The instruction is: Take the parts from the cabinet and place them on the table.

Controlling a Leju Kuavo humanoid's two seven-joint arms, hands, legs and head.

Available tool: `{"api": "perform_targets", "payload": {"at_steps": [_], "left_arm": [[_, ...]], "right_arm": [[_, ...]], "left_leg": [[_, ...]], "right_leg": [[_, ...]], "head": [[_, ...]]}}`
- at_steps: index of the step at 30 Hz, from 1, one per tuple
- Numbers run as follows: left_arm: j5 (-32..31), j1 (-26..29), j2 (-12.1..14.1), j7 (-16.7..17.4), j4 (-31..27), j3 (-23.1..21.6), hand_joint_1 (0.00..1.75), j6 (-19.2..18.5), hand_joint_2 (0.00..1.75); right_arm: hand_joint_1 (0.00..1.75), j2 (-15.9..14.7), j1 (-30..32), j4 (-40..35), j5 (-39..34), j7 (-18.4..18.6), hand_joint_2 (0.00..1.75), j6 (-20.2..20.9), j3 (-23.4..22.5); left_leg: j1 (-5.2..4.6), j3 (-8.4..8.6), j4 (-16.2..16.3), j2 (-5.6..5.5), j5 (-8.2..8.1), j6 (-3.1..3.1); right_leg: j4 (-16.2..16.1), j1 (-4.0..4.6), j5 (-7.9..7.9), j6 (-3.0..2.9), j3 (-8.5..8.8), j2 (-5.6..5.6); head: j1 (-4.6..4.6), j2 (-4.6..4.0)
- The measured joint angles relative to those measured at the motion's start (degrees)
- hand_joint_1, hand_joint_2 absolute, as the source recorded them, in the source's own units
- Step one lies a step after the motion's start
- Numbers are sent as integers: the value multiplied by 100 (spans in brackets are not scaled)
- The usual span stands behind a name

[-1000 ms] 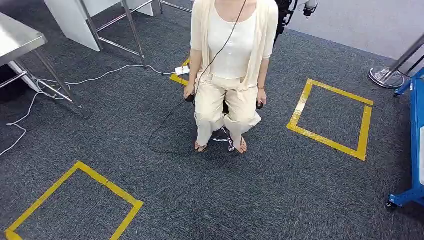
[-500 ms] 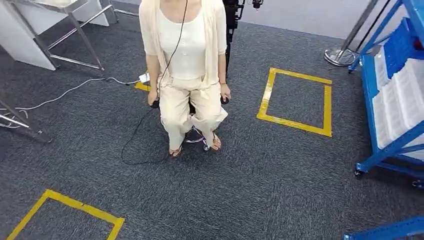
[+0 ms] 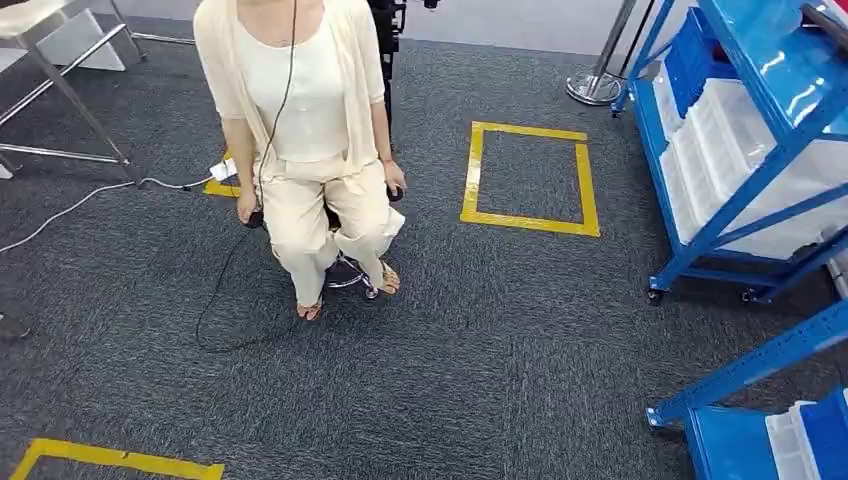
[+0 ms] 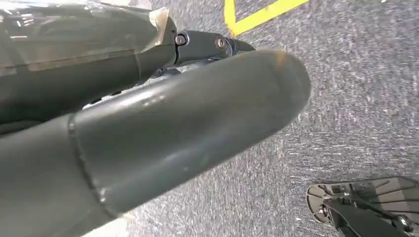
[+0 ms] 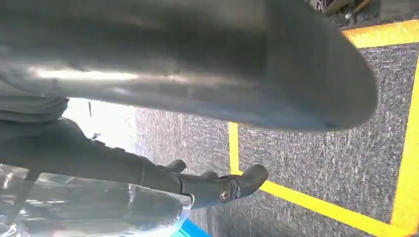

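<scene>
Grey carpet (image 3: 500, 380) covers the floor, marked with a yellow tape square (image 3: 528, 178) ahead and the corner of another (image 3: 110, 458) at the near left. A person (image 3: 300, 130) in cream clothes sits on a small stool (image 3: 345, 272) in the middle of the floor, a dark cable (image 3: 225, 290) trailing from them across the carpet, so they sit between the robot and the far wall. On the right stands the blue cabinet (image 3: 740, 170), a wheeled rack whose shelves carry white bins (image 3: 720, 150) and blue bins (image 3: 690, 70); the parts inside cannot be made out. A second blue rack (image 3: 770, 420) shows at the near right. At the far left stands the metal-legged bench (image 3: 60, 60), well apart from the cabinet. Both arms hang down: the left hand (image 4: 207, 44) and the right hand (image 5: 222, 185) each appear above the carpet with dark fingers partly curled, and neither holds anything. Against a second ago, the whole picture has swung rightward: the camera turned, bringing the cabinet from the edge well into sight, while the person and the tape square now sit further left.
</scene>
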Motion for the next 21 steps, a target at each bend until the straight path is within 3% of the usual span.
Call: {"api": "perform_targets", "payload": {"at_steps": [1, 3, 5, 6, 7, 8, 9, 10, 11, 12, 14, 15, 16, 17, 19, 20, 21], "left_arm": [[0, 0, 2, 0, -2, 0, 0, 0, 0], [0, -10, 2, -2, 0, -2, 0, 0, 0], [0, -49, 0, -4, -2, -6, 0, 0, 0], [0, -46, 0, -4, -2, -7, 0, 0, 0], [0, -45, 0, -7, -2, -7, 0, 0, 0], [0, -39, 0, -7, 0, -7, 0, 0, 0], [0, -27, 0, -7, 0, -7, 0, 0, 0], [0, -11, 0, -7, 0, -7, 0, 0, 0], [0, 1, 0, -7, 0, -7, 0, 0, 0], [0, 2, 0, -7, 0, -7, 0, 0, 0], [2, 0, 2, -7, 0, -7, 0, 0, 0], [2, 0, 2, -7, 0, -7, 0, 2, 0], [2, 1, 11, -7, 0, -7, 0, 9, 0], [4, 6, 15, -7, 2, -7, 0, 13, 0], [18, -13, 15, -9, 0, -7, 0, 26, 0], [24, -13, 15, -11, 0, -7, 0, 28, 0], [44, -12, -2, -20, 2, -4, 0, 31, 0]], "right_arm": [[0, 7, -20, 0, 0, 0, 0, 0, 0], [0, 9, -10, 0, 0, -2, 0, -4, -2], [0, 7, 4, 0, 0, -2, 0, -7, -2], [0, 11, 2, 0, 0, 0, 0, -7, -2], [0, 11, -6, 0, 0, -2, 0, -11, -4], [0, 17, -10, 0, -2, 0, 0, -13, -4], [0, 28, -10, 0, 0, 0, 0, -13, -4], [0, 31, -10, 0, 0, -2, 0, -13, -6], [0, 26, -4, 0, 0, 0, 0, -13, -7], [0, 20, 7, 0, -2, -2, 0, -13, -7], [0, 20, 12, 0, 0, -2, 0, -11, -7], [0, 24, 10, 0, 2, -4, 0, -11, -7], [0, 31, 6, 0, 5, -11, 0, -13, -7], [0, 26, -18, 0, 20, -18, 0, -13, -7], [0, 22, -10, 0, 33, -39, 0, -13, -7], [0, 24, 1, 0, 35, -55, 0, -11, -7], [0, 7, 3, 0, 35, -65, 0, -11, -7]], "left_leg": [[-56, 7, 3, 45, -26, -55], [-41, 48, 1, 130, -33, -136], [-10, 93, -24, 237, -39, -219], [44, 68, 47, 36, -109, -278], [45, -13, 233, -237, -297, -294], [52, -166, 600, -384, -559, -293], [49, -395, 1115, -459, -827, -298], [49, -581, 1522, -482, -984, -299], [49, -682, 1744, -485, -998, -292], [49, -648, 1661, -485, -874, -279], [49, -287, 895, -533, -372, -234], [49, -49, 392, -688, -120, -196], [48, 63, 149, -1000, -143, -147], [47, 87, 30, -983, -150, -139], [-11, 74, 56, -878, -152, -106], [-30, 88, 21, -818, -123, -60], [64, 139, -114, -710, -40, 16]], "right_leg": [[-65, 39, 19, -44, 11, -155], [-65, 87, 49, -130, -54, -24], [-95, 98, 69, -226, -60, 91], [-114, -38, 109, -286, 12, 154], [-112, -12, 129, -325, -12, 204], [-112, 5, 147, -378, -33, 246], [-110, 33, 156, -392, -56, 317], [-104, 54, 161, -399, -72, 392], [-101, 76, 173, -415, -77, 473], [-98, 83, 173, -414, -73, 547], [-85, 92, 175, -410, -58, 701], [-79, 96, 176, -408, -52, 779], [-72, 110, 182, -392, -64, 830], [-52, 147, 194, -369, -103, 886], [-78, 86, 232, -283, -162, 981], [-98, 78, 258, -230, -174, 1045], [-29, 121, 244, -211, -207, 1026]], "head": [[-9, 0], [-70, 0], [-52, 0], [-70, 0], [-94, 0], [-103, 0], [-98, 0], [-103, 0], [-98, 0], [-100, 0], [-100, 0], [-103, 0], [-100, 0], [-94, 0], [-100, 0], [-109, 0], [-94, 0]]}}
